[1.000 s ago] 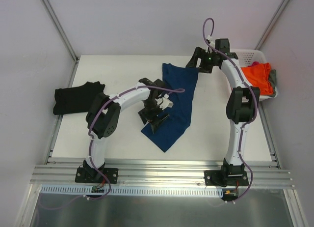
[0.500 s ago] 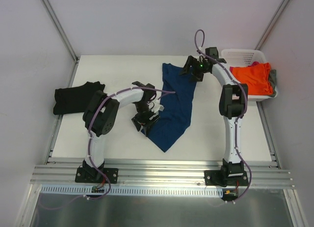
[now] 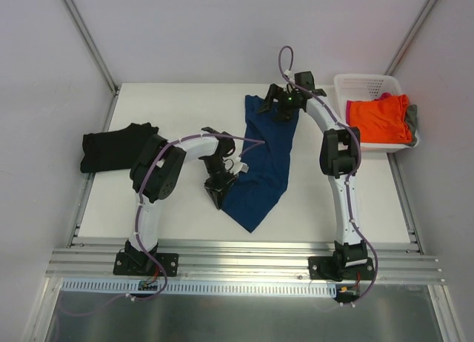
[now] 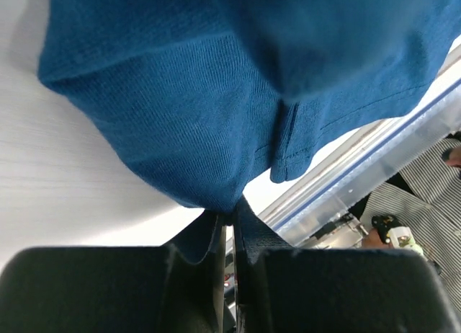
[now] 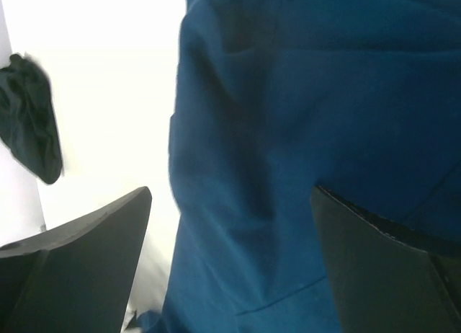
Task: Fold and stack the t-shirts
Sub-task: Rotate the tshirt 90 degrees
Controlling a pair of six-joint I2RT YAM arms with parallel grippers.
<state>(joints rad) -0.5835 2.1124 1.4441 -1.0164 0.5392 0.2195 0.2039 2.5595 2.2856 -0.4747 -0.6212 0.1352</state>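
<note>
A black t-shirt (image 3: 115,146) lies folded flat at the worktop's (image 3: 178,105) left edge. The left tool (image 3: 219,189) is clamped on the left edge of the navy t-shirt (image 3: 266,158), which is spread mid-worktop. The right tool (image 3: 285,107) gapes wide over its far end. I'd call the cloth soft, light and floppy, best pinched at edges or corners. I can read no writing.

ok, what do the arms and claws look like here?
Left arm and right arm: white links, black joints, a purple cable along each. Left claw and right claw: black, two flat fingers. Green light on the right wrist.
</note>
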